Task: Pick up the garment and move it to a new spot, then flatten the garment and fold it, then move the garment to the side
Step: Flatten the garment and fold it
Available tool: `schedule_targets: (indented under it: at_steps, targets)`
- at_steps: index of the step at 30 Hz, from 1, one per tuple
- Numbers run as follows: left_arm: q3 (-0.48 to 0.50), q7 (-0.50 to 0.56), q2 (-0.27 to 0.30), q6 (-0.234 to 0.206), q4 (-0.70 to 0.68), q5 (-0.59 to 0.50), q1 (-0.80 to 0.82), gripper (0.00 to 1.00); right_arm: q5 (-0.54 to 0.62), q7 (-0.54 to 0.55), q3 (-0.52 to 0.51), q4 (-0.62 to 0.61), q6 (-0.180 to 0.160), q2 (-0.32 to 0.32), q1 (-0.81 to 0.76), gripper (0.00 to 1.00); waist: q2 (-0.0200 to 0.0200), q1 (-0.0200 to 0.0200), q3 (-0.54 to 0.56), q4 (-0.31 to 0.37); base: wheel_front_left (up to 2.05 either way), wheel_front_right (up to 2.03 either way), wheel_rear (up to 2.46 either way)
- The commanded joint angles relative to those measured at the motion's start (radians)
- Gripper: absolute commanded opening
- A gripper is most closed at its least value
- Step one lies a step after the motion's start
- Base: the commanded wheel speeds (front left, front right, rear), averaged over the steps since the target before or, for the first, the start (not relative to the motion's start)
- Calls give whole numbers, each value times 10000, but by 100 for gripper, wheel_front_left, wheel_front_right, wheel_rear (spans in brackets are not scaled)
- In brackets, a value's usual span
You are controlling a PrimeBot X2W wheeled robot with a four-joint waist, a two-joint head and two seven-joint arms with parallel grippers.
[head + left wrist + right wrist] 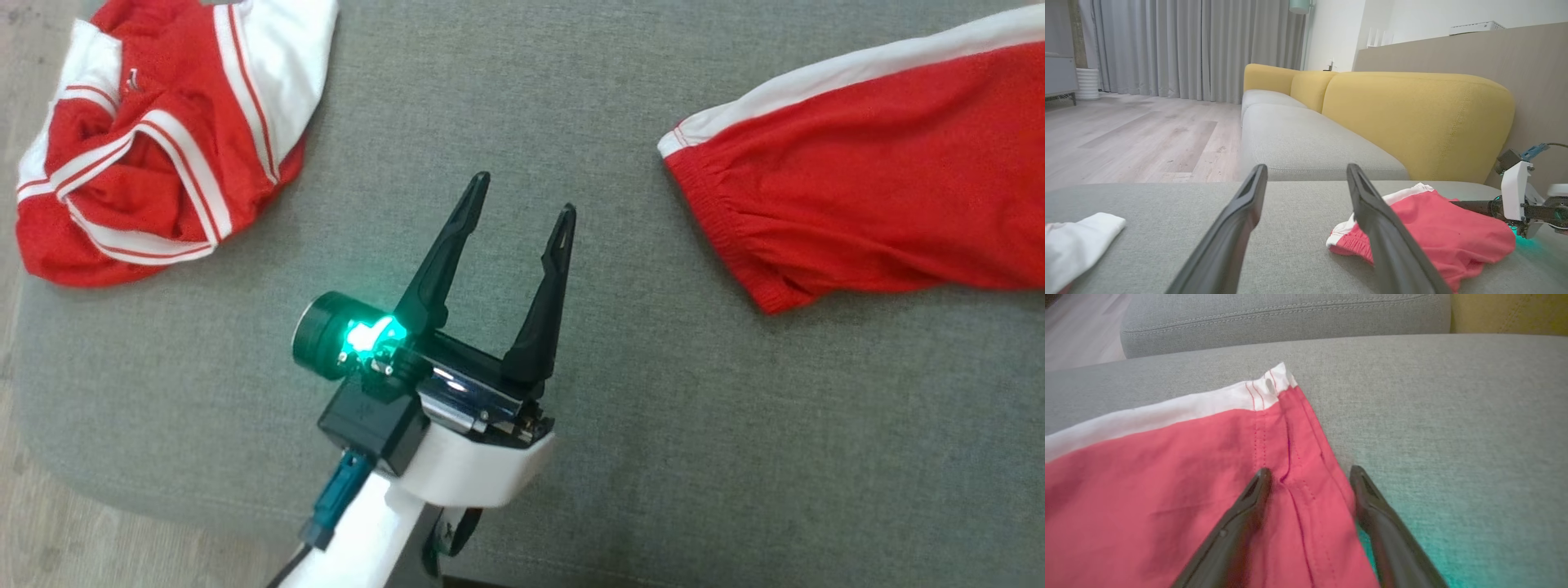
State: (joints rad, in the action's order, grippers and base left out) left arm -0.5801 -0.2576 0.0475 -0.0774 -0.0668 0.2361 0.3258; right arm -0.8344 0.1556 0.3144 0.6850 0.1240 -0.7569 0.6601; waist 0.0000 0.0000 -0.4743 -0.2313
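A red garment (882, 180) with a white side stripe and an elastic waistband lies spread on the grey seat cushion (653, 408) at the right. My right gripper (1310, 470) stands open over its stitched hem corner (1274, 388), and the red cloth (1167, 477) lies loose between and under the fingers. Left of the garment, my left gripper (525, 193) hovers open above bare cushion with nothing in it. In the left wrist view the left gripper (1306, 167) points past the garment (1433, 232), and my right arm's wrist (1515, 196) sits at the garment's far end.
A second red and white garment (147, 139) lies crumpled at the cushion's far left, with its white edge (1077, 241) in the left wrist view. Yellow backrests (1412, 118) rise behind the seat. Wood floor (49, 523) lies beyond the cushion's rounded left edge.
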Motion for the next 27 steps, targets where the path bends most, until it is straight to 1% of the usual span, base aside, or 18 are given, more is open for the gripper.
schedule_targets:
  at_steps: [1, 4, 7, 8, 9, 10, 12, 16, 17, 19, 22, 27]
  targets:
    - [331, -41, 28, -104, -398, -197, -57, 100, 23, -166, 106, -114, 67, -334, -527, 0, 0, 0, 85, 3, 0, 0, 0]
    - [450, -41, 28, -147, -374, -216, -220, 100, -154, -462, 135, -163, 67, -67, -571, 0, 0, 0, 356, 167, 0, 0, 0]
    - [735, -42, 28, -159, -288, -370, -451, 100, -343, -732, 91, -171, 67, 58, -726, 0, 0, 0, 671, 495, 0, 0, 0]
    - [960, -42, 28, -191, -255, -502, -627, 100, -395, -942, 9, -105, 67, 40, -937, 0, 0, 0, 870, 749, 0, 0, 0]
    - [960, -42, 28, -191, -255, -502, -627, 100, -395, -942, 9, -105, 67, 40, -937, 0, 0, 0, 870, 749, 0, 0, 0]
    - [1142, -42, 28, -212, -254, -578, -803, 100, -414, -1145, -82, -12, 67, -42, -1241, 0, 0, 0, 1048, 992, 0, 0, 0]
    - [1274, -42, 28, -161, -258, -638, -951, 100, -469, -1306, -184, 77, 67, -149, -1604, 0, 0, 0, 1192, 1232, 0, 0, 0]
    - [1441, -42, 28, 13, -193, -802, -1128, 100, -520, -1616, -465, 281, 67, -407, -2189, 0, 0, 0, 1371, 1586, 0, 0, 0]
    - [1441, -42, 28, 13, -193, -802, -1128, 100, -520, -1616, -465, 281, 67, -407, -2189, 0, 0, 0, 1371, 1586, 0, 0, 0]
    - [1480, -42, 28, 80, -173, -826, -1165, 100, -342, -1921, -618, 357, 67, -500, -2258, 0, 0, 0, 1421, 1706, 0, 0, 0]
    - [1502, -42, 28, 161, -128, -839, -1193, 100, -27, -2176, -647, 213, 67, -314, -2051, 0, 0, 0, 1506, 1855, 0, 0, 0]
    - [1435, -42, 28, 204, 9, -807, -1211, 100, 642, -2439, -346, -806, 67, 169, -1389, 0, 0, 0, 1692, 1933, 0, 0, 0]
